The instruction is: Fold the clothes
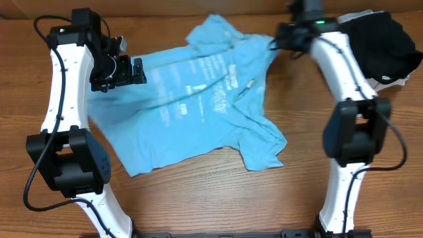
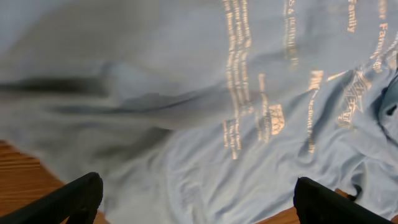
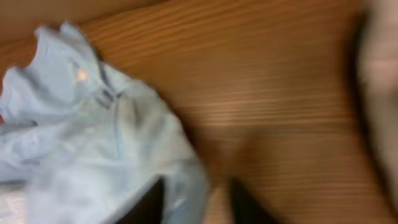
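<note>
Currently the T-shirt point(image 1: 198, 112) is lying spread but rumpled on the worktop point(image 1: 218, 198), print side up, between the two grippers.

Left gripper point(image 1: 137, 70) is sitting over the shirt edge nearest it, jaws gaping wide. Its fingers point(image 2: 78, 198) are showing well apart at either side of the wrist view, and nothing is being held. Directly below and ahead of this gripper the cloth is lying in soft folds, with the white printed text point(image 2: 236, 81) running ahead of it.

Right gripper point(image 1: 277, 41) is sitting at the shirt's opposite corner. Its wrist view is smearing badly: two dark fingers point(image 3: 149, 202) are showing with a narrow gap, pale blue cloth lying to one side of them and bare wood to the other. Cannot tell whether this gripper is pinching the fabric.

To the outer side of the right gripper, a black garment point(image 1: 380, 39) is lying with a white garment point(image 1: 390, 80) showing at its edge, both apart from the shirt.
</note>
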